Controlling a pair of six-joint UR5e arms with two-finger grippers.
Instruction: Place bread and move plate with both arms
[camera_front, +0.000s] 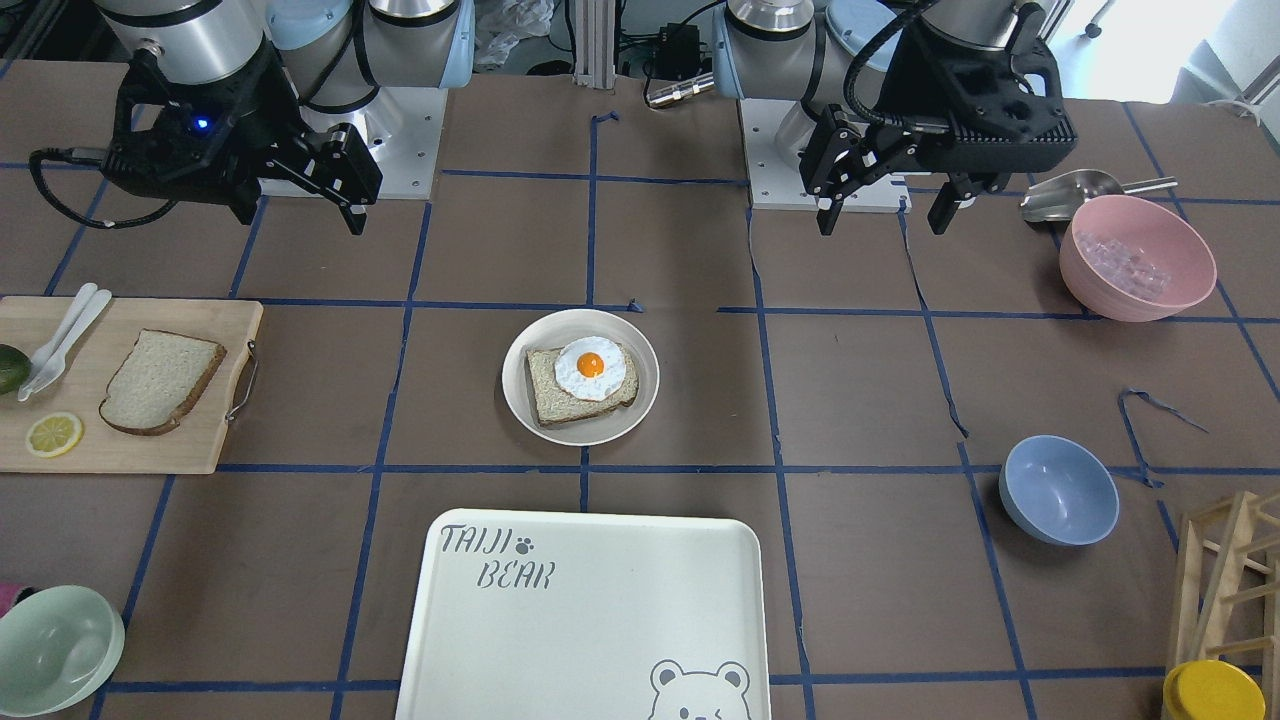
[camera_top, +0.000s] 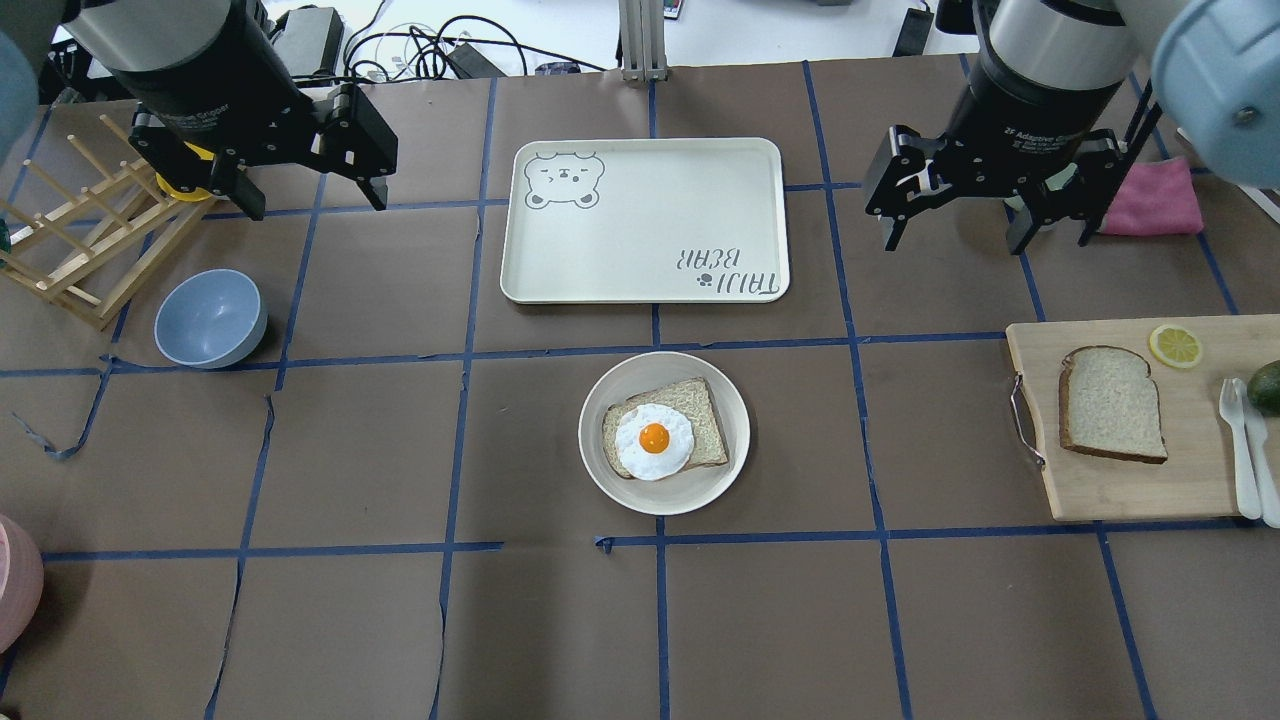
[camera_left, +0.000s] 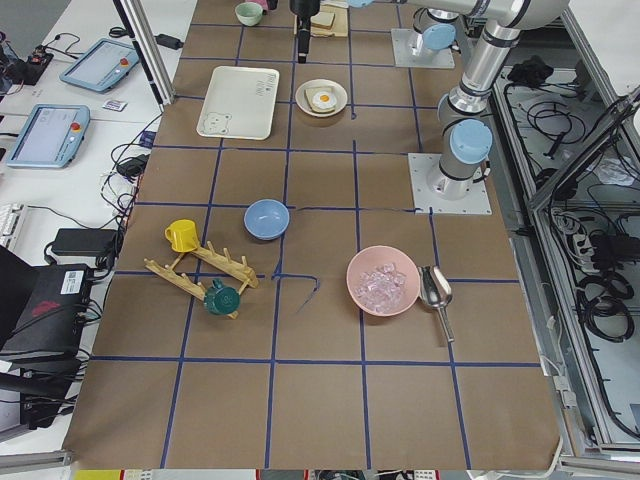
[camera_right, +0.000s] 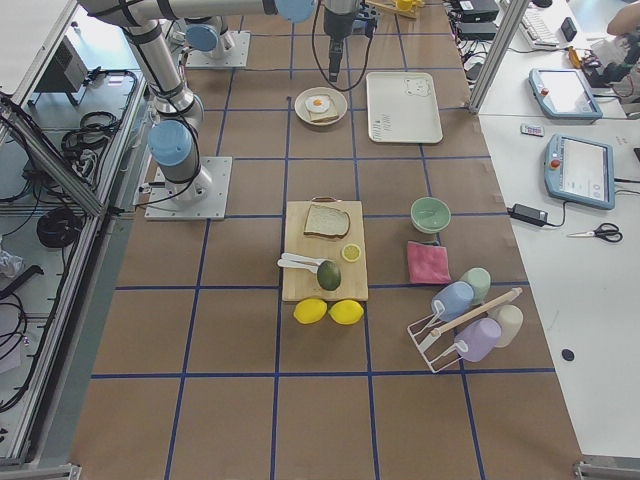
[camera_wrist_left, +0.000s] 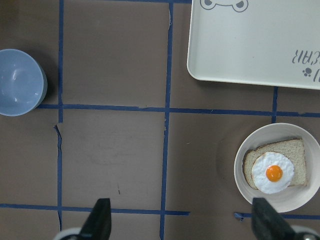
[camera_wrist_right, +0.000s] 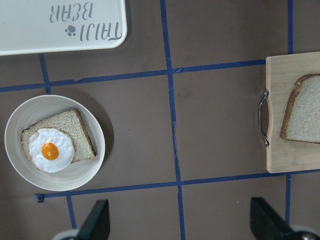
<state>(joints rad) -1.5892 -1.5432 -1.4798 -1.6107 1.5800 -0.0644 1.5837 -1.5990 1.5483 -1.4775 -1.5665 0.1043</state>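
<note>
The plain bread slice (camera_top: 1112, 403) lies on a wooden cutting board (camera_top: 1120, 490) at the table's right side; it also shows in the front view (camera_front: 160, 382) and the right wrist view (camera_wrist_right: 305, 110). The round cream plate (camera_top: 612, 485) sits mid-table and holds a darker slice topped with a fried egg (camera_top: 654, 440). My right gripper (camera_top: 955, 243) is open and empty, high above the table, beyond and left of the board. My left gripper (camera_top: 313, 205) is open and empty, high over the table's left side, far from the plate.
A white bear-print tray (camera_top: 640, 240) lies just beyond the plate. A blue bowl (camera_top: 210, 318) and a wooden rack (camera_top: 80, 250) stand at the left. A pink bowl of ice (camera_front: 1137, 258) and a scoop sit near the left arm's base. A lemon slice, cutlery and an avocado share the board.
</note>
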